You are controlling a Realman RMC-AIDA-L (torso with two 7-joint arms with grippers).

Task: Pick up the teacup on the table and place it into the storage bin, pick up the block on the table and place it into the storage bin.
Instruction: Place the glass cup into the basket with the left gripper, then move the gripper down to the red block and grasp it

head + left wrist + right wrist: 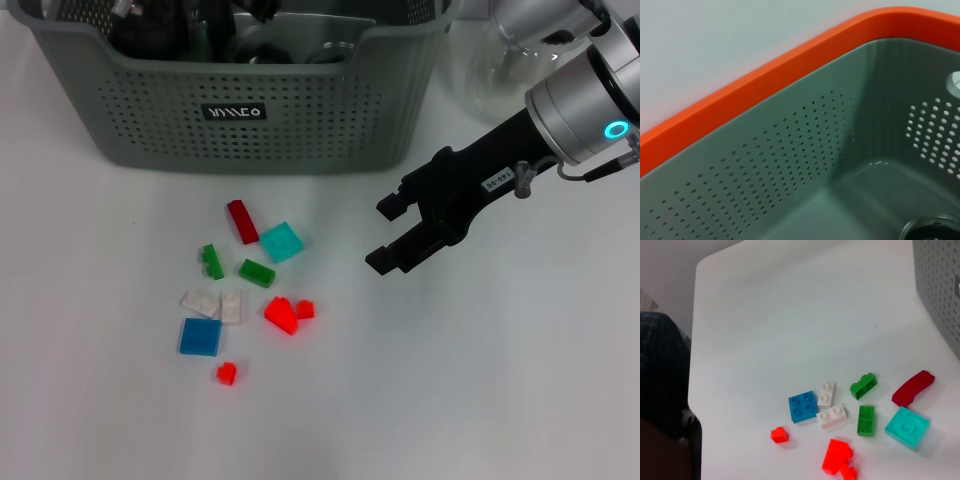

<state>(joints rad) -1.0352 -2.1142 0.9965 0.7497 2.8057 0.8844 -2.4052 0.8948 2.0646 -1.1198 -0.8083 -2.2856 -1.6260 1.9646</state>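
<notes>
Right pincer [397,233] released, empty, above the table [480,380] right of scattered blocks [283,241]

A plain white desk [520,400] fills the head view, evenly lit with soft shadows. In the right wrist view its rounded corner shows, with a grey wall [670,265] beyond and something dark beside the edge.

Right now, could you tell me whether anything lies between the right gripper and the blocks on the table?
Nothing visible does: the open right gripper hovers beside the blocks, with only bare white table between them.
</notes>
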